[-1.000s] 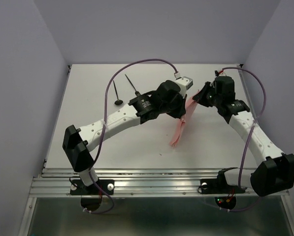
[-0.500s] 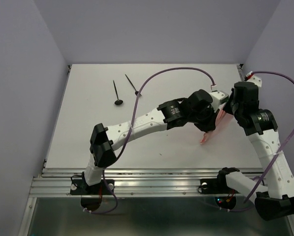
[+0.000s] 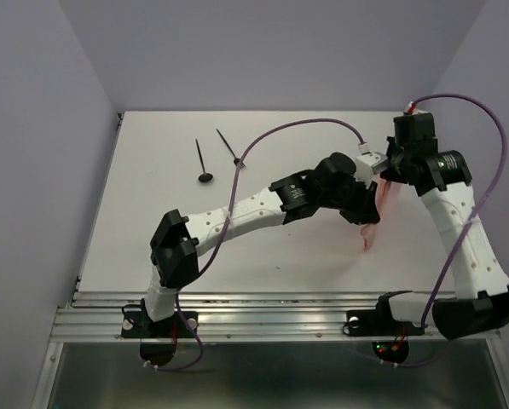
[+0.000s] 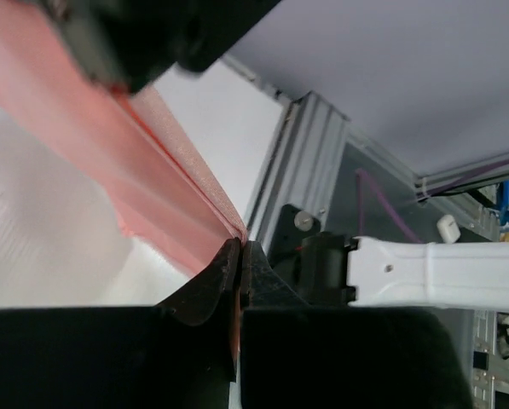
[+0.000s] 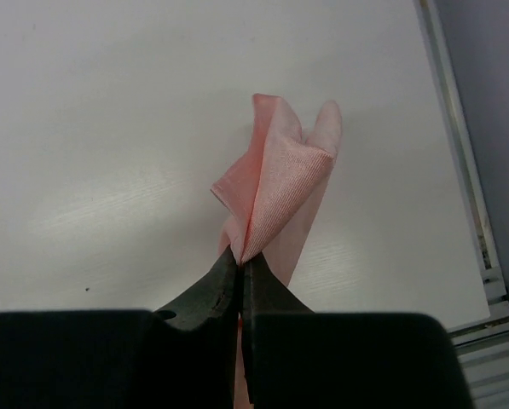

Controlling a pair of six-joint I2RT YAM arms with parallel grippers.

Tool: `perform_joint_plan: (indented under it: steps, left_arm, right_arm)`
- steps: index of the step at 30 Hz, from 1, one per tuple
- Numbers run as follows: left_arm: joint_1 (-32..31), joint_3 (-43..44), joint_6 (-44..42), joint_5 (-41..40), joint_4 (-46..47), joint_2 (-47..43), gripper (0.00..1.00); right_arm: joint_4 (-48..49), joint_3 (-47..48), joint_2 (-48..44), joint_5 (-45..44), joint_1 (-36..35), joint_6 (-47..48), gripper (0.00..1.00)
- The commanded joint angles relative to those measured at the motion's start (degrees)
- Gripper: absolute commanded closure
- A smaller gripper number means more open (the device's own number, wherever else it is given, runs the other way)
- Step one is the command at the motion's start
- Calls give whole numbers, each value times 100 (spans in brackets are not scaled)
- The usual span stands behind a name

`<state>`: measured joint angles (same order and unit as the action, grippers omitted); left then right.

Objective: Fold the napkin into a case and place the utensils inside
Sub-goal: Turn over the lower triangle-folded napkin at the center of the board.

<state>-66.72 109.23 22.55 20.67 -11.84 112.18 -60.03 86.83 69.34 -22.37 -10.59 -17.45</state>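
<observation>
The pink napkin (image 3: pixel 374 223) hangs as a long folded strip above the table's right side, held between both arms. My left gripper (image 4: pixel 240 247) is shut on one end of the napkin (image 4: pixel 109 145). Pinching the other end, my right gripper (image 5: pixel 240 254) is shut on the napkin (image 5: pixel 280 183), which bunches up past its tips. In the top view the left gripper (image 3: pixel 365 198) and the right gripper (image 3: pixel 389 175) sit close together. A black spoon (image 3: pixel 204 162) and a black fork (image 3: pixel 228 146) lie at the table's back left, far from both grippers.
The white table (image 3: pixel 152 230) ends at a metal rail (image 3: pixel 271 311) in front. Purple cables (image 3: pixel 305 128) loop over both arms. Walls close in the left, back and right sides.
Both arms have carried the napkin from the table's middle over to the right. The right gripper rose toward the back right, and the strip now hangs nearer the right edge.
</observation>
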Motion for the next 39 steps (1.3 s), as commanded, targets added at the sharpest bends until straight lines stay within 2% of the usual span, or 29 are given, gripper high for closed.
perform_joint_plan:
  steps: [1,5,8,12,18,22,24,29,34,39]
  left_arm:
    - [473,-1244,505,1106,1074,-872,100]
    - [1150,-2718,769,1466,1858,-1251,100]
    - [1520,-3335,725,1493,2053,-1444,100]
    - [1845,-3933,620,1423,2080,-1655,100]
    - [2110,-4656,602,1247,2203,-1875,100]
    - [2110,-4298,436,1072,1782,-1945,100]
    - [2093,-3886,243,826,1204,-2050,100]
    - [1882,-2909,-57,360,307,-2016,100]
    - [1234,-1926,-110,96,-187,-1622,100]
    - [599,-679,-128,8,-679,-936,100]
  right_arm:
    - [852,378,990,540,57,242,99]
    - [1308,660,1843,813,-276,251,99]
    - [1432,1028,2607,813,-707,234,99]
    - [1573,1389,3382,953,-1033,172,99]
    - [1897,1276,3780,1042,-1226,-21,99]
    - [2337,907,3368,754,-1226,-258,99]
    - [2522,714,3008,481,-1226,-311,99]
    - [2830,204,2155,549,-761,-496,99]
    - [2971,-402,1163,813,20,-584,99]
    - [2831,-1017,380,656,521,-382,99]
